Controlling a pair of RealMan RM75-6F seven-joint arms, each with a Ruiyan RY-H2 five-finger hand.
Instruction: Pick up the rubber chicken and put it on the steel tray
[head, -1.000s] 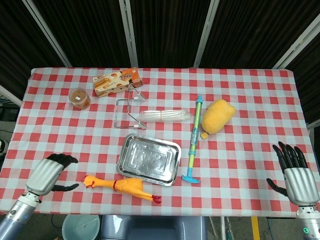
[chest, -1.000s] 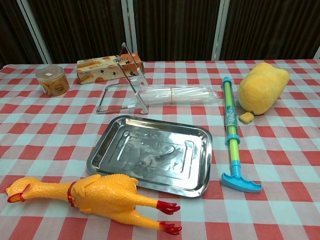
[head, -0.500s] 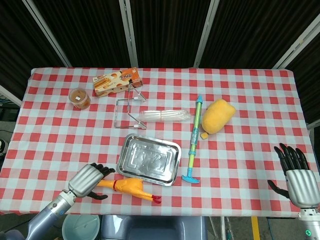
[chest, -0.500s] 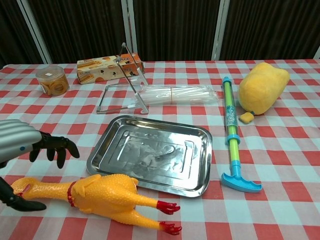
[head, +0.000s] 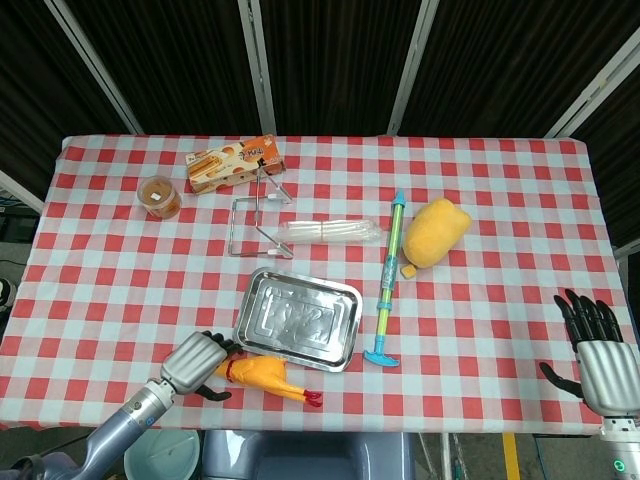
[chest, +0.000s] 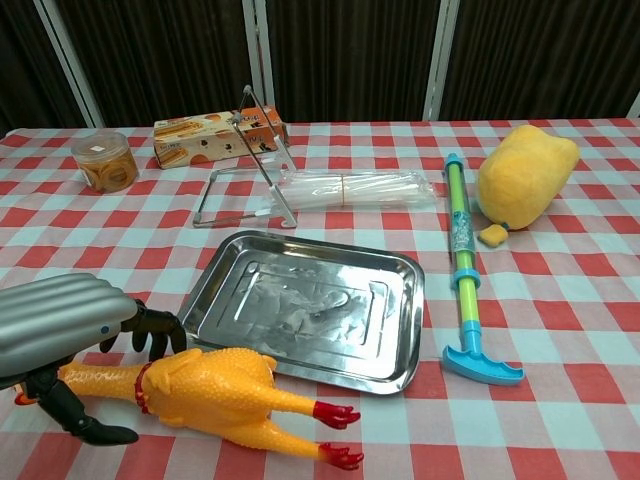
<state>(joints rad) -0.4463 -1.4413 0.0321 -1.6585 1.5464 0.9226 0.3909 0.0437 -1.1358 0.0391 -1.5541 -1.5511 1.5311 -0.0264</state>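
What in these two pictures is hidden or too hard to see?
- Rubber chicken: its head lies under the left hand in both views, so whether the fingers actually grip it cannot be told.
- Right hand: absent from the chest view; in the head view its wrist is cut off by the bottom edge.
- Orange box: print too small to read in either view.
- Round jar: contents unclear in both.

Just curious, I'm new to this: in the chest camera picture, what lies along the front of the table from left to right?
Left hand → rubber chicken → steel tray → blue-handled water squirter.
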